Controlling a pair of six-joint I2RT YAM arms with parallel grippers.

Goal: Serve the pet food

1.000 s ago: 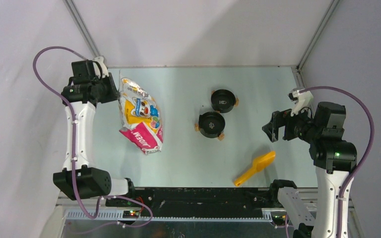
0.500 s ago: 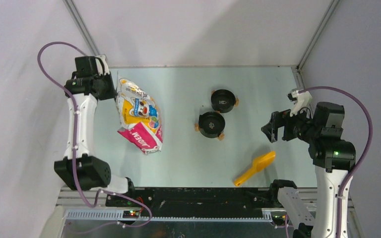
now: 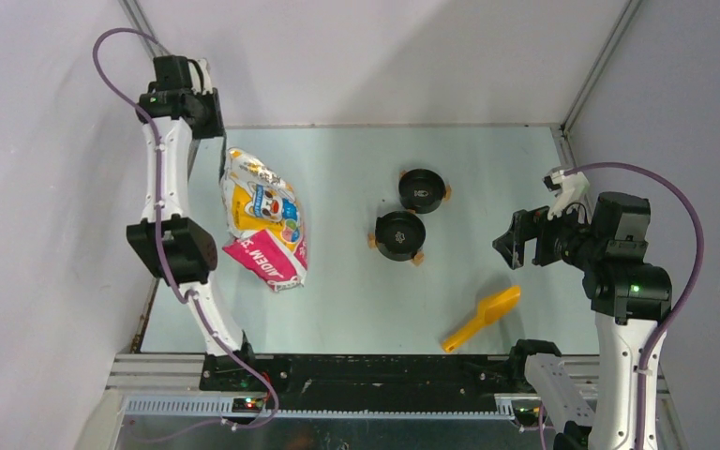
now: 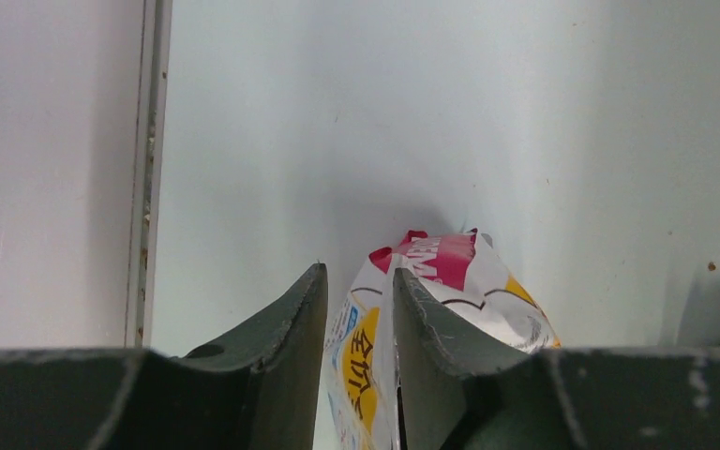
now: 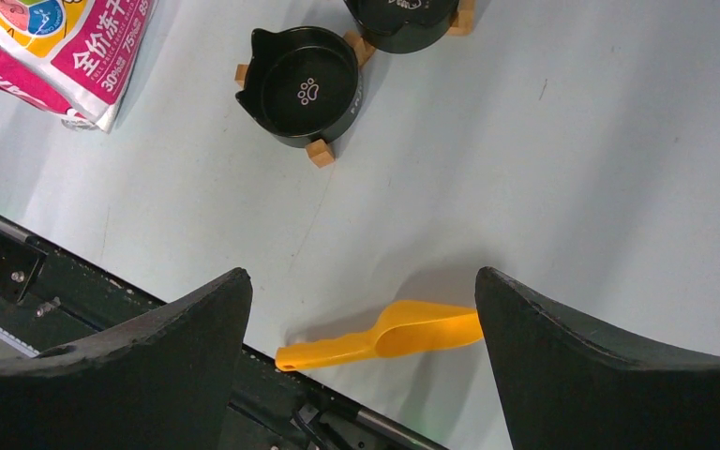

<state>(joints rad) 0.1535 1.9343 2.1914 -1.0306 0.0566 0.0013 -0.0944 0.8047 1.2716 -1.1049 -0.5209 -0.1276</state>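
Pale grey-green table (image 3: pixel 356 309). At nine o'clock, glossy plastic pouch (image 3: pixel 264 220): white and yellow, cartoon-cat print, magenta band with white lettering. Near centre, round black bowl (image 5: pixel 304 86) with a white paw print and tan wooden feet; second black bowl (image 3: pixel 422 189) toward one o'clock. At five o'clock, yellow plastic scoop (image 3: pixel 483 317). Right gripper (image 5: pixel 363 277): matt black jaws; purple cable (image 3: pixel 661 192).

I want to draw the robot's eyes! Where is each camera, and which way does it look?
Top camera: above and behind the robot, looking down on the table; the left arm and right arm show.
Left wrist camera: on the left arm, looking down past the left end effector at the bag.
Right wrist camera: on the right arm, looking down between the right end effector fingers at the scoop and bowls.
Shared: the bag appears in all three.
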